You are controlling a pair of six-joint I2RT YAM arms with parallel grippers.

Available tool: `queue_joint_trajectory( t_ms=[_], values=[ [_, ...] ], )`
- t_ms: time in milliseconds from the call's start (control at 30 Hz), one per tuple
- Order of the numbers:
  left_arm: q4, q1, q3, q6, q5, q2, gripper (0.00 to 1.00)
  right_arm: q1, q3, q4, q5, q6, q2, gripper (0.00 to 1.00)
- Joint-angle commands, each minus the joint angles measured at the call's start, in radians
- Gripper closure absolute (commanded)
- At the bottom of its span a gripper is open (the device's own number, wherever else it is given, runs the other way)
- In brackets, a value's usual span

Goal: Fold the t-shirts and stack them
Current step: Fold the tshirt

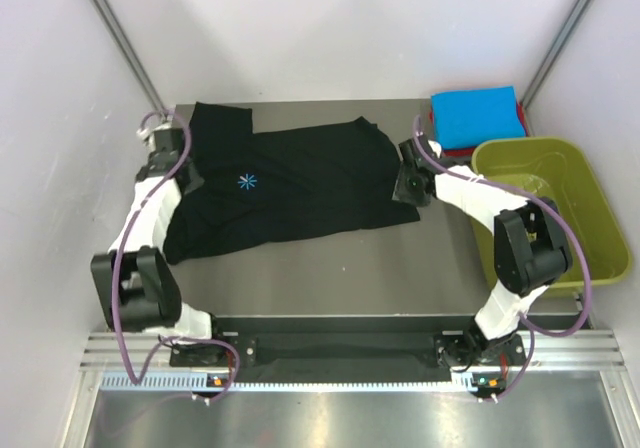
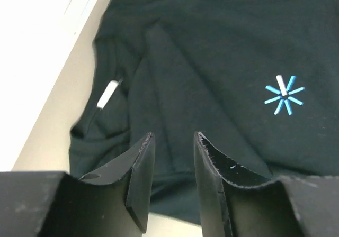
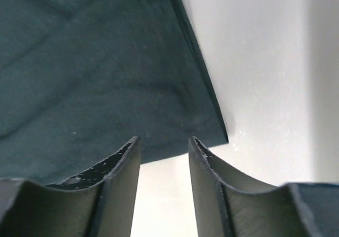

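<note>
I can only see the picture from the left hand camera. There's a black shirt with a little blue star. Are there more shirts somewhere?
Observer: Yes. A folded blue t-shirt lies at the far right corner of the table, on top of a red one.
Operator: Is there anything next to them?
Observer: An olive-green basket stands just in front of that pile.
Operator: What's the other hand doing?
Observer: The right gripper hovers at the opposite end of the black t-shirt, its fingers apart, gripping nothing.
</note>
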Motion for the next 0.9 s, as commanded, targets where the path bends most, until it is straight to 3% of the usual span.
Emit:
queue_joint_trajectory(
  t_ms=[0,100,233,533,867],
  values=[
    [-0.013,0.155,-0.103,-0.116,0.19,-0.085,0.59,0.019,-0.028,-0.003,0.073,0.099,-0.045,0.58],
    [0.014,0.254,-0.201,-0.164,0.248,-0.125,0.59,0.02,-0.06,0.018,0.105,0.119,-0.042,0.57],
    [0.049,0.316,-0.295,-0.217,0.225,-0.163,0.59,0.02,-0.08,0.035,0.128,0.12,-0.03,0.56],
    [0.105,0.332,-0.454,-0.328,0.166,-0.254,0.52,0.02,-0.131,0.127,0.153,0.129,0.003,0.56],
    [0.158,0.335,-0.508,-0.365,0.141,-0.197,0.48,0.02,-0.131,0.127,0.2,0.12,0.078,0.58]
  ],
)
